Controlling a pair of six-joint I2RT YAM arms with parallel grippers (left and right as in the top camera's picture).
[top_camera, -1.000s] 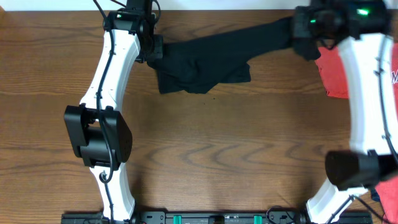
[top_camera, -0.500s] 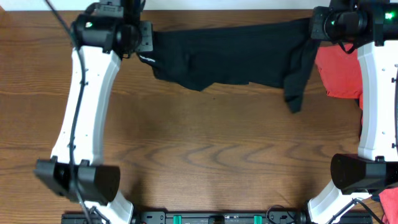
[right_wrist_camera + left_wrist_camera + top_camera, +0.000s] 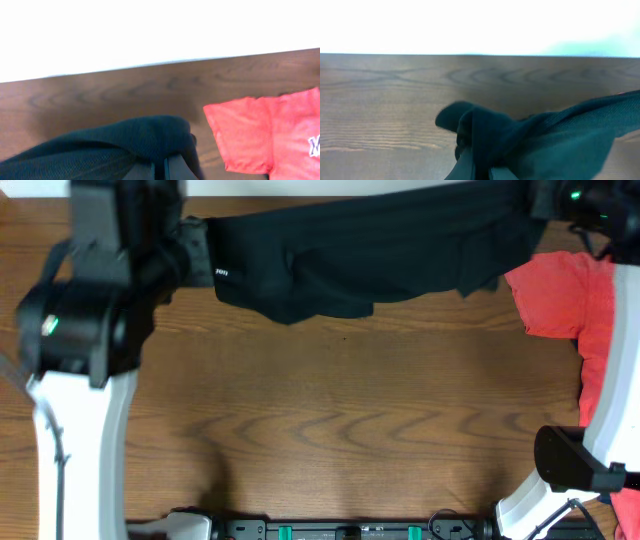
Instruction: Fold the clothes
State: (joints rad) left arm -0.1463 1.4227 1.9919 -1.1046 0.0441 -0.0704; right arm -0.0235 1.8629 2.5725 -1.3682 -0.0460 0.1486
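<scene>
While the overhead view hides both grips, the wrist views show them: the left pincer (image 3: 477, 170) is clamped on a bunched corner of the black garment (image 3: 370, 255). Its tiny white tag (image 3: 221, 276) is unreadable. The garment is stretched along the far edge of the table (image 3: 330, 410) to the right pincer (image 3: 159, 170), likewise clamped on it, beside a red shirt (image 3: 555, 290).

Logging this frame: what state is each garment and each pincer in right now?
black cloth garment: unfolded, pulled wide between both pincers along the far edge of the brown wooden table.
red short-sleeved shirt: lying loose on the table at the right, not gripped, partly hidden by the right arm.
left pincer: shut on one end of the black cloth garment.
right pincer: shut on its other end.
</scene>
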